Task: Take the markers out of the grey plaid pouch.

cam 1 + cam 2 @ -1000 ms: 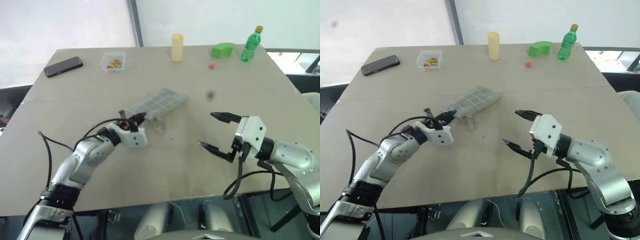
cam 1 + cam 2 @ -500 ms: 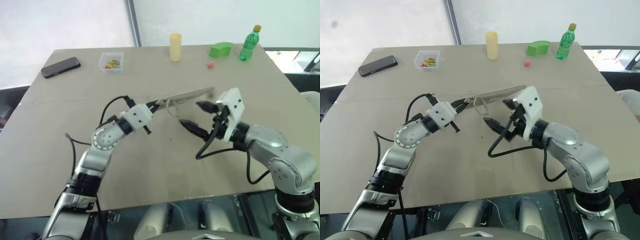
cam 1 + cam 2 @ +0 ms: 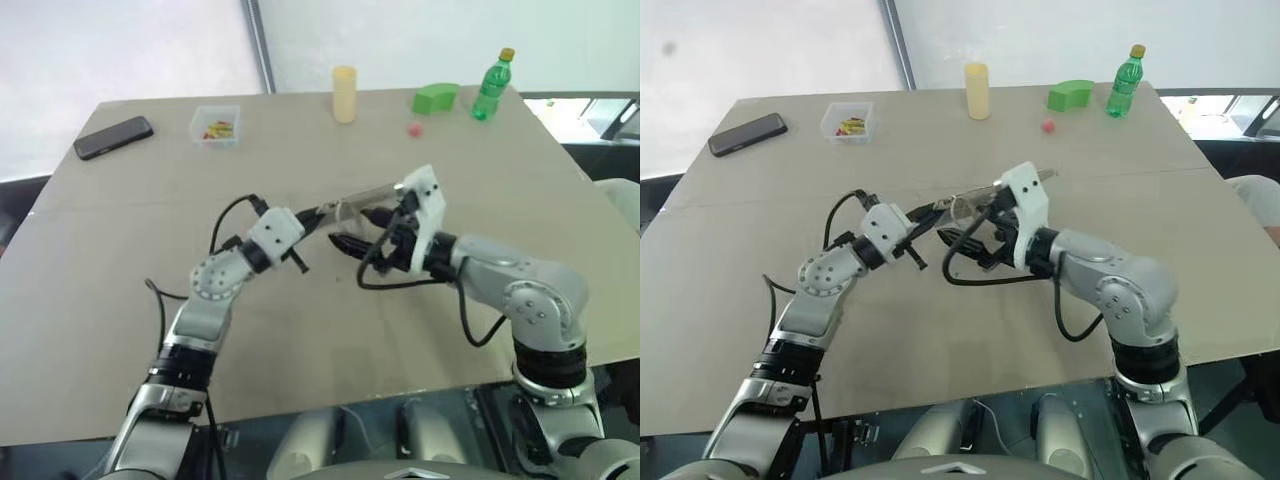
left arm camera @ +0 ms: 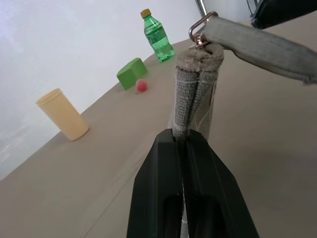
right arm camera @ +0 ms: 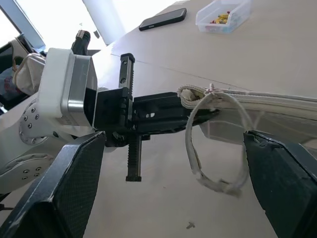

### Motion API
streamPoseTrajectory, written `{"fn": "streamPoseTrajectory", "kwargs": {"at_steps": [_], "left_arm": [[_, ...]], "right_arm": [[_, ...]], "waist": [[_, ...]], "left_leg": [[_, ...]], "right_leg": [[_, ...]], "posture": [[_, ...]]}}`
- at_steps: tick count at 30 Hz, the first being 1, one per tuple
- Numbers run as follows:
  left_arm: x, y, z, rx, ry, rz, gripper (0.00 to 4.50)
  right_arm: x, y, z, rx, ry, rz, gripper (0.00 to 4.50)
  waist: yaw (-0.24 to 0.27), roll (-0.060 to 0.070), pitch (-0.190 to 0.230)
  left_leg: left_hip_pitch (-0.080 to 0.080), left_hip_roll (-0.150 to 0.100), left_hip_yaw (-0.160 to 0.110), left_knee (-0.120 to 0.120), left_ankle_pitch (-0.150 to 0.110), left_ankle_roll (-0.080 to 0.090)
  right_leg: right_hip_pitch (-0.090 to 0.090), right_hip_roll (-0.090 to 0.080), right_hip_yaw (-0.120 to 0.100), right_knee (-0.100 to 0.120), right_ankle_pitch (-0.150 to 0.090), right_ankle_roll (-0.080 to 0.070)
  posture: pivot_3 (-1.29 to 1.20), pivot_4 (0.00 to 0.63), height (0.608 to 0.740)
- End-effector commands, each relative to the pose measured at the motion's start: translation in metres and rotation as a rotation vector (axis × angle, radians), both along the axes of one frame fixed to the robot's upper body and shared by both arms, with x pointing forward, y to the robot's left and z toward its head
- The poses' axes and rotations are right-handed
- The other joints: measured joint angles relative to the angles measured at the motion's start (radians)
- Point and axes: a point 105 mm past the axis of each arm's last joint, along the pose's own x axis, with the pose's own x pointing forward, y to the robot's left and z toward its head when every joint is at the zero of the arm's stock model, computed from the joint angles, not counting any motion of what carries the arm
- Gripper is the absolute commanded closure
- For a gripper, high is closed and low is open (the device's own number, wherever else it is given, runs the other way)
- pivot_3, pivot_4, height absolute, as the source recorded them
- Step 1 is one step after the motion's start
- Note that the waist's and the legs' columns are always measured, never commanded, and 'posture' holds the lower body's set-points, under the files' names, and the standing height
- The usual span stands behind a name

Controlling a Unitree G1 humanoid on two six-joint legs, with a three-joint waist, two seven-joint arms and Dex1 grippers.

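left gripper [image 4: 190, 141] clamps one end of the flat grey plaid fabric pouch [image 3: 362, 196], held above the table; right gripper [image 5: 171, 166] spread wide beside it; opening step; next, likely catch the ring zipper pull [image 4: 202, 27].

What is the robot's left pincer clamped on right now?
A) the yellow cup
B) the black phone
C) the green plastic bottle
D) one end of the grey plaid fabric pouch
D: the left pincer is shut on the end of the grey plaid fabric pouch, holding it up off the tan table, while the open right pincer faces it.
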Motion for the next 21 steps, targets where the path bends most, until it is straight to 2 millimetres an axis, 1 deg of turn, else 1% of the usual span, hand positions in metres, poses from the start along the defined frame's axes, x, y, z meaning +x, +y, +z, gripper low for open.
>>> {"fn": "streamPoseTrajectory", "kwargs": {"at_steps": [1,3,6,7,10,13,14,16,21], "left_arm": [[-0.005,-0.006,0.015,-0.013,-0.061,-0.022,4.46],[-0.004,-0.006,0.015,-0.014,-0.062,-0.021,4.46],[-0.004,-0.008,0.017,-0.019,-0.070,-0.023,4.50],[-0.005,-0.009,0.018,-0.022,-0.072,-0.022,4.50],[-0.006,-0.010,0.018,-0.025,-0.078,-0.025,4.50],[-0.007,-0.009,0.016,-0.025,-0.074,-0.023,4.50],[-0.007,-0.008,0.015,-0.025,-0.073,-0.023,4.50],[-0.008,-0.005,0.015,-0.038,-0.064,-0.026,4.50],[-0.013,0.005,0.012,-0.081,-0.059,-0.055,4.50]], "right_arm": [[0.000,0.008,0.010,0.015,-0.049,0.032,0.00],[0.002,0.010,0.007,0.001,-0.044,0.034,0.00],[0.006,0.010,0.005,-0.008,-0.047,0.028,0.82],[0.008,0.010,0.005,-0.010,-0.050,0.021,1.38],[0.013,0.008,0.006,-0.009,-0.060,0.007,2.76],[0.018,0.004,0.007,-0.013,-0.077,-0.016,4.31],[0.019,0.001,0.008,-0.011,-0.085,-0.026,4.47],[0.023,-0.010,0.012,-0.005,-0.098,-0.058,4.47],[0.033,-0.050,0.025,-0.007,-0.133,-0.167,4.47]], "waist": [[0.000,0.000,0.000],[0.000,0.000,0.000],[0.000,0.000,0.000],[0.000,0.000,0.000],[-0.001,0.000,0.000],[-0.001,0.000,0.000],[-0.001,0.000,0.000],[0.000,0.000,0.000],[0.002,0.000,0.000]], "left_leg": [[0.000,0.000,0.000,0.000,0.000,0.000],[0.000,0.000,0.000,0.000,0.000,0.000],[0.000,0.000,0.000,0.000,0.000,0.000],[0.000,0.000,0.000,0.000,0.000,0.000],[0.000,0.000,0.000,0.000,0.000,0.000],[0.000,0.000,0.000,0.000,0.000,0.000],[0.000,0.000,0.000,0.000,0.000,0.000],[0.000,0.000,0.000,0.000,0.000,0.000],[0.000,0.000,0.000,0.000,0.000,0.000]], "right_leg": [[0.000,0.000,0.000,0.000,0.000,0.000],[0.000,0.000,0.000,0.000,0.000,0.000],[0.000,0.000,0.000,0.000,0.000,0.000],[0.000,0.000,0.000,0.000,0.000,0.000],[0.000,0.000,0.000,0.000,0.000,0.000],[0.000,0.000,0.000,0.000,0.000,0.000],[0.000,0.000,0.000,0.000,0.000,0.000],[0.000,0.000,0.000,0.000,0.000,0.000],[0.000,0.000,0.000,0.000,0.000,0.000]], "posture": [[0.00,0.150,0.740],[0.00,0.150,0.740],[0.00,0.150,0.740],[0.00,0.150,0.740],[0.00,0.150,0.740],[0.00,0.150,0.740],[0.00,0.150,0.740],[0.00,0.150,0.740],[0.00,0.150,0.740]]}}
